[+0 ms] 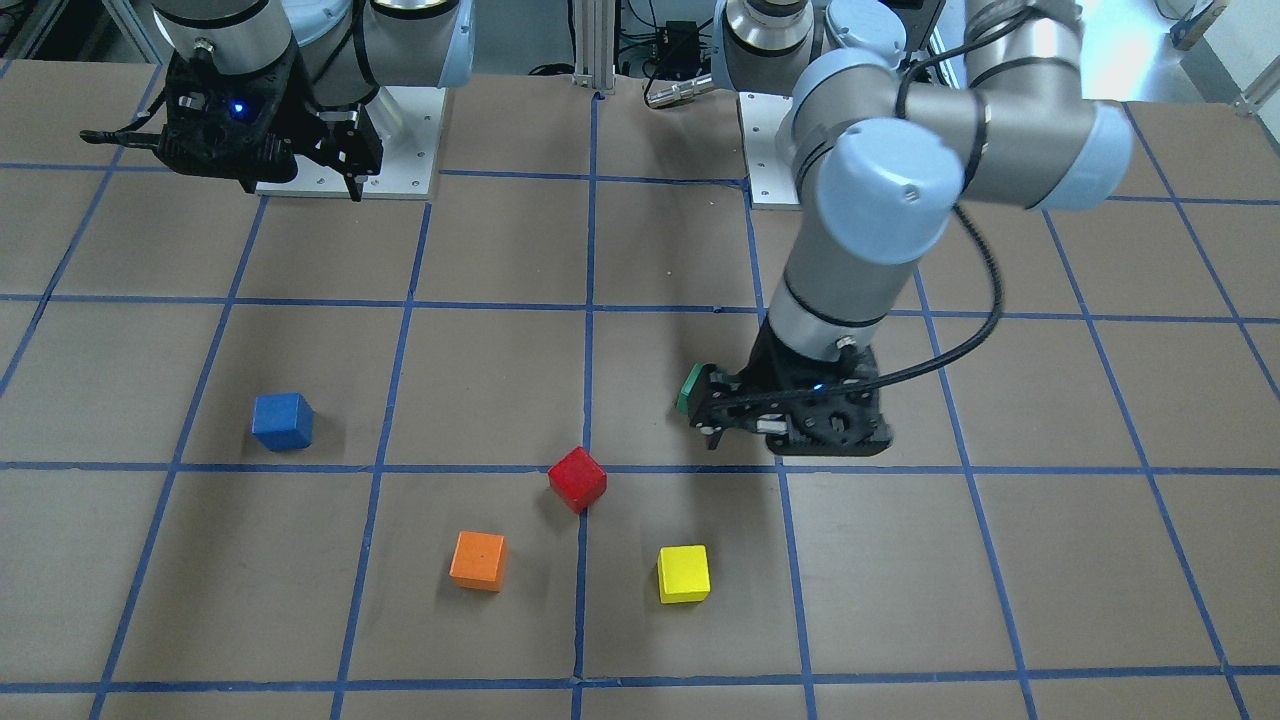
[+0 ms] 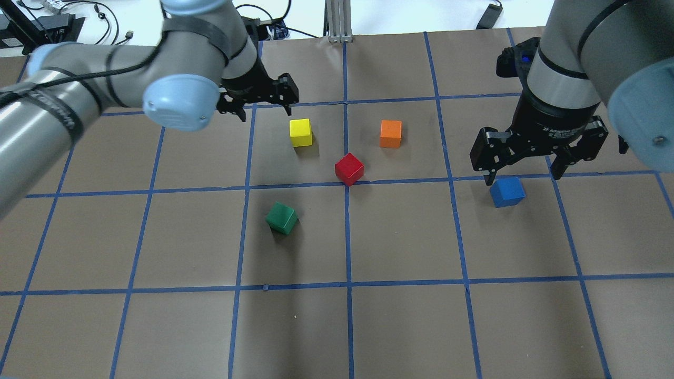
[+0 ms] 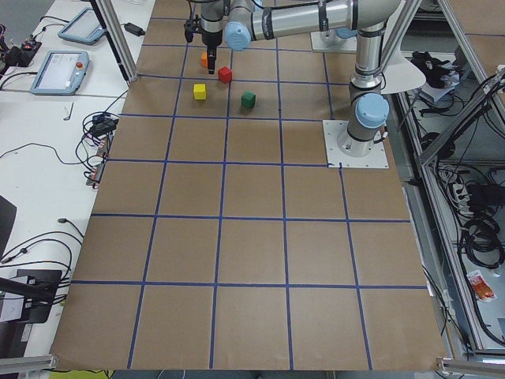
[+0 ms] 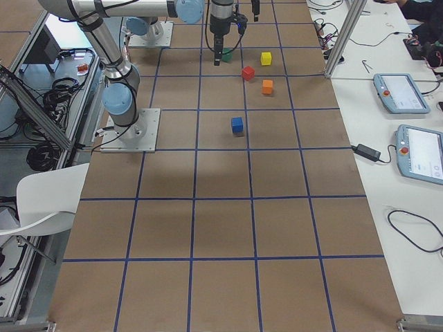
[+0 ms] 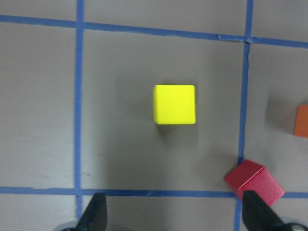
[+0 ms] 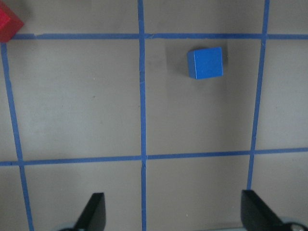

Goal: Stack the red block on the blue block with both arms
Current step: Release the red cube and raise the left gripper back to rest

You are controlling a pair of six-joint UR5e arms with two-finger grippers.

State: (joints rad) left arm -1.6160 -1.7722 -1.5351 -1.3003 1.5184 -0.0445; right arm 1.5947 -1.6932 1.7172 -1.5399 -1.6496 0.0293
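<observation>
The red block (image 2: 349, 168) sits on a blue tape line near the table's middle; it also shows in the front view (image 1: 577, 479) and in the left wrist view (image 5: 253, 180). The blue block (image 2: 507, 191) stands alone on the robot's right side and shows in the front view (image 1: 282, 420) and in the right wrist view (image 6: 205, 62). My left gripper (image 2: 266, 108) is open and empty, high over the yellow block, with the red block beside its right fingertip in the wrist view. My right gripper (image 2: 524, 176) is open and empty, high above the table, back from the blue block.
A yellow block (image 2: 300, 132) and an orange block (image 2: 390, 133) lie just beyond the red block. A green block (image 2: 281, 218) lies nearer the robot, half hidden behind the left gripper in the front view (image 1: 690, 388). The brown table (image 2: 400, 326) carries a blue tape grid.
</observation>
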